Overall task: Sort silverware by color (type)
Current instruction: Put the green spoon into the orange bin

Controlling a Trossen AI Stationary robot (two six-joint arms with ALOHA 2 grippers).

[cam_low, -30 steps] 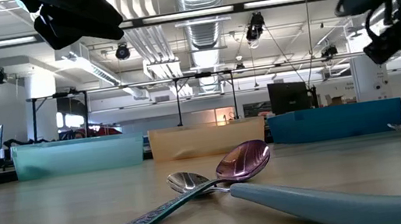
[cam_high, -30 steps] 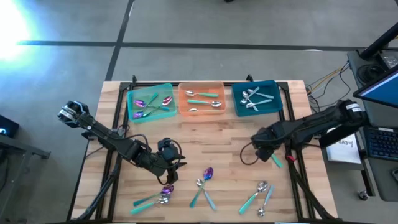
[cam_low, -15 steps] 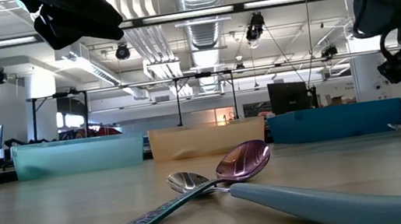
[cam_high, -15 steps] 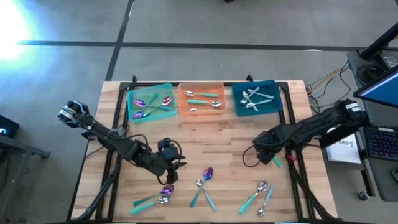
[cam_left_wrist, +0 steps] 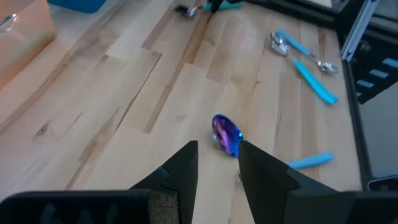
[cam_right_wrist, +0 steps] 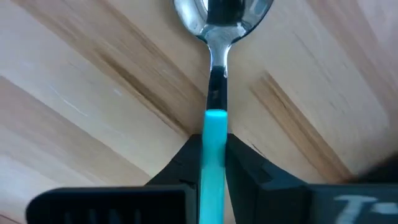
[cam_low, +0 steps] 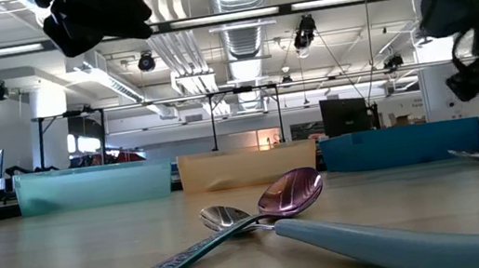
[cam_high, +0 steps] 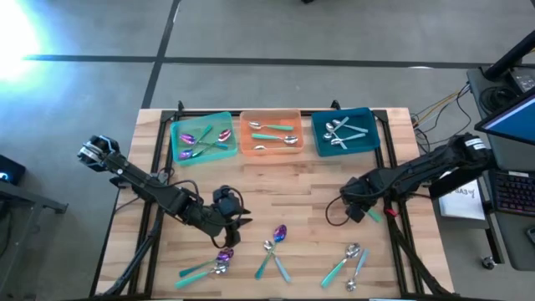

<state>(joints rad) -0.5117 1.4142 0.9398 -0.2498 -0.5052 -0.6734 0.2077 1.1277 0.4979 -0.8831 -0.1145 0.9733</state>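
A spoon with a silver head [cam_right_wrist: 222, 15] and a teal handle lies on the table at the right. My right gripper [cam_right_wrist: 214, 142] points down over it and is shut on its handle; in the high view the right gripper [cam_high: 358, 209] covers most of the spoon. My left gripper [cam_left_wrist: 216, 163] hangs open above the table's middle, its fingers short of a purple-headed spoon [cam_left_wrist: 226, 133]. More spoons lie in crossed pairs near the front edge [cam_high: 216, 263], [cam_high: 274, 247], [cam_high: 349, 261]. Other spoons lie in the green tray [cam_high: 201, 138], the orange tray [cam_high: 271, 132] and the teal tray [cam_high: 344, 131]. My right gripper pinches the teal handle [cam_right_wrist: 215, 119] between its two fingers, close to where the handle meets the silver neck. The fingers come from above, pointing down, one on each side of the handle. The spoon lies flat on the table.
The three trays stand side by side along the far edge. Bare wood lies between them and the arms. A cable loops in the air beside the right gripper [cam_high: 334, 213]. In the low view, a purple spoon head [cam_low: 291, 192] and a silver one [cam_low: 223, 216] lie close to the camera.
My right gripper has sunk toward the table, onto the teal-handled spoon. My left arm has kept still.
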